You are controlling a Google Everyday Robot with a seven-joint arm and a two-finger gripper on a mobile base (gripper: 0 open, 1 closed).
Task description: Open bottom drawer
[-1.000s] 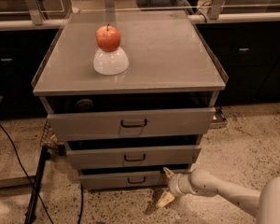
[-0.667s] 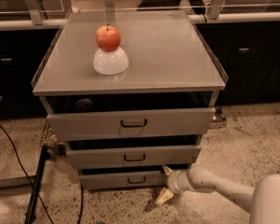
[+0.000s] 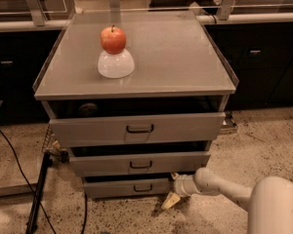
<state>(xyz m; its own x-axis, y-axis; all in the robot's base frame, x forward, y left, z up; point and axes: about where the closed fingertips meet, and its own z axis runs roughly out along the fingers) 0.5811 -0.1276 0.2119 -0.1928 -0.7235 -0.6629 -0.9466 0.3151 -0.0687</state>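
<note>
The bottom drawer (image 3: 122, 187) is the lowest, narrowest grey front of the cabinet, with a small dark loop handle (image 3: 143, 187). It stands out a little from the cabinet body, less far than the two drawers above it. My gripper (image 3: 170, 189) is low, near the floor at the drawer's right end, reaching in from the right on a pale arm (image 3: 219, 188). Its fingers are spread, one up by the drawer's corner and one pale fingertip (image 3: 168, 201) down by the floor. It holds nothing.
A red apple (image 3: 113, 39) sits on an upturned white bowl (image 3: 115, 64) on the cabinet top (image 3: 176, 57). The middle drawer (image 3: 140, 164) and the top drawer (image 3: 136, 129) stand partly out. A black cable and stand leg (image 3: 39, 189) are on the speckled floor at left.
My gripper has edged slightly left, closer to the bottom drawer's right end. The drawers and the apple have not moved.
</note>
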